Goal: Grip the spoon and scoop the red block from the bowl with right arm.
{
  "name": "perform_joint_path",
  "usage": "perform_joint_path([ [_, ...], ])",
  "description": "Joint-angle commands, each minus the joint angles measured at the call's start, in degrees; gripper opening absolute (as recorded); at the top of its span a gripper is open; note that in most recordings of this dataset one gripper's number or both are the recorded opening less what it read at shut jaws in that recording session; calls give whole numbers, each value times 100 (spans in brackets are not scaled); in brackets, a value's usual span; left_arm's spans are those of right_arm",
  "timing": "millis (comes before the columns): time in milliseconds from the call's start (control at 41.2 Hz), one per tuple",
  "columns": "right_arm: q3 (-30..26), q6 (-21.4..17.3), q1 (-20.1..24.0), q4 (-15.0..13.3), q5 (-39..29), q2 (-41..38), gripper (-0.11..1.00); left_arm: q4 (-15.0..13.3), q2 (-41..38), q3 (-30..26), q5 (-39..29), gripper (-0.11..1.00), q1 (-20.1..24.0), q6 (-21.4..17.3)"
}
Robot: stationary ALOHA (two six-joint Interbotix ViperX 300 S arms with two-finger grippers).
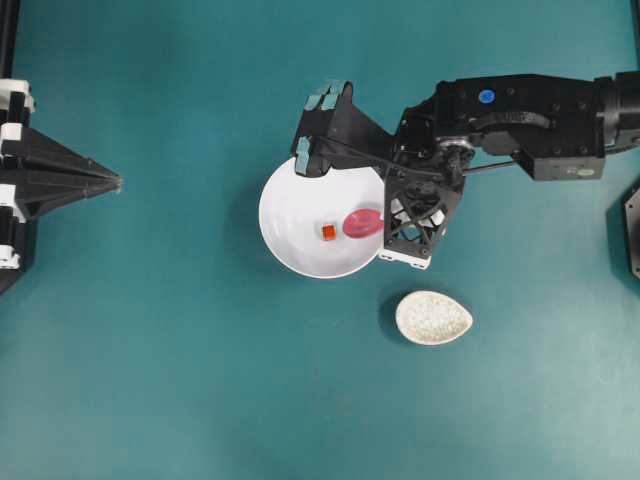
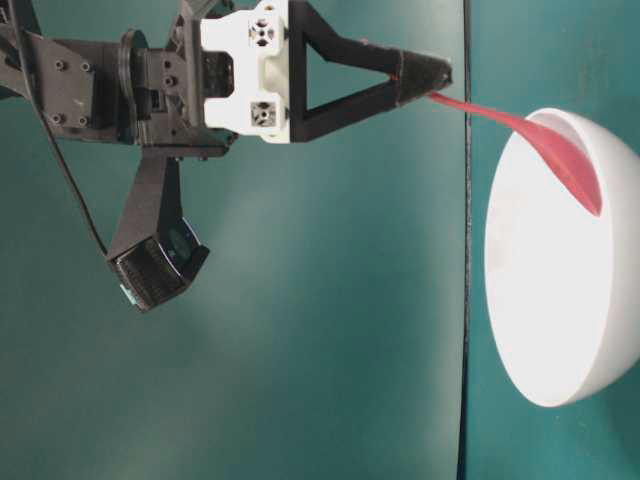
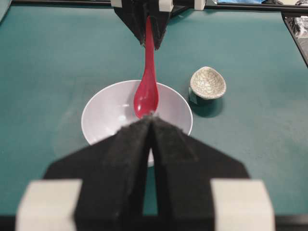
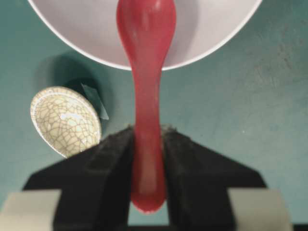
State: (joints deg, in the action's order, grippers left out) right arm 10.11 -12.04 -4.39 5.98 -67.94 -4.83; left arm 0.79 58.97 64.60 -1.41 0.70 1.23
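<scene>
Right gripper (image 4: 147, 159) pinches the pink spoon (image 4: 146, 96) by its handle; scoop end slants down into the white bowl (image 1: 290, 215) (beside the red block (image 1: 328, 232)). Left gripper (image 3: 151, 130) is pressed together.

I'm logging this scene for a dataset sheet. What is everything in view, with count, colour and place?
bowl: one, white, middle of the table.
red block: one, red-orange, inside the bowl, beside the spoon's scoop.
spoon: one, pink-magenta, handle clamped in the right gripper, scoop over the bowl's inside.
speckled dish: one, off-white crackled, on the table beside the bowl.
table: one, teal.
right gripper: one, black, shut on the spoon's handle at the bowl's rim.
left gripper: one, black, shut, away from the bowl at the table's left.
</scene>
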Motion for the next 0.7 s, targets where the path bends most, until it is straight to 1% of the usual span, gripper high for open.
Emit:
perform_joint_path([
  [0, -149, 9, -9, 44, 9, 35, 22, 9, -44, -123, 62, 0, 9, -9],
  [243, -185, 26, 35, 53, 220, -158, 22, 9, -44, -123, 62, 0, 9, -18],
  [680, -642, 369, 44, 62, 422, -615, 22, 9, -44, -123, 62, 0, 9, -18],
])
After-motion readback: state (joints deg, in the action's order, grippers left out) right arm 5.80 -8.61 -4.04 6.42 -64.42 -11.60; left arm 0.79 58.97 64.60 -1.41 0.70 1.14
